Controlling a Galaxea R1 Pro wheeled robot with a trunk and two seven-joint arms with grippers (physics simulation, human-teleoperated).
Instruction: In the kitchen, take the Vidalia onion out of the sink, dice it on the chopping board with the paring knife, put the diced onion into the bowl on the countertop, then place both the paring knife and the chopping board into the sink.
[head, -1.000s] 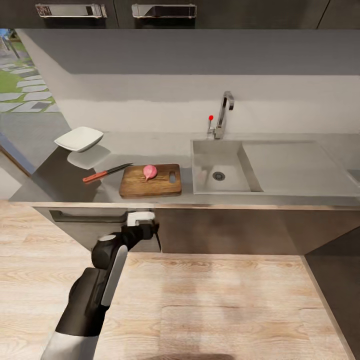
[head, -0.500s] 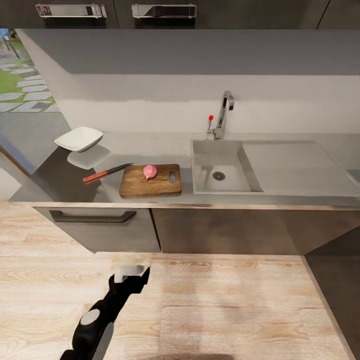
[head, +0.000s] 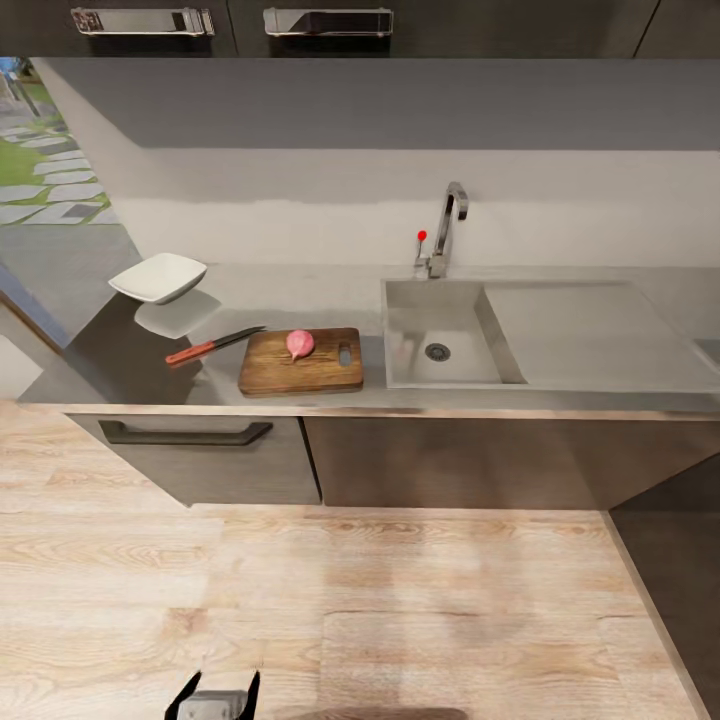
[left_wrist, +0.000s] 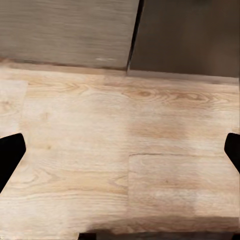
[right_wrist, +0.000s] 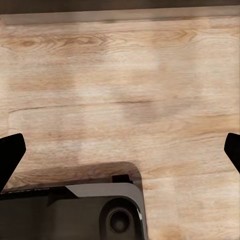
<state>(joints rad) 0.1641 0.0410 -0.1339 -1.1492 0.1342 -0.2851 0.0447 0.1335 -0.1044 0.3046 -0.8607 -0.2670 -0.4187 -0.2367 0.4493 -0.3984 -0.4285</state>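
Left arm dropped since 1 s ago; left gripper (head: 213, 690) now low at my head view's bottom edge, over pale wood plank floor (head: 420, 600), fingers spread wide, holding nothing. Right gripper (right_wrist: 120, 150) likewise spread, empty, above floor and dark robot base (right_wrist: 75, 210). Well fwd of left claw: pink Vidalia onion (head: 300, 343) on brown wooden chopping board (head: 300, 362), red-handled paring knife (head: 213, 345) just left, white squarish bowl (head: 158, 277) further back-left, steel sink (head: 440, 335) to right, all on grey countertop (head: 300, 295).

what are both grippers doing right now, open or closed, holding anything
Left gripper: open, holding nothing, over the wooden floor.
Right gripper: open, holding nothing.
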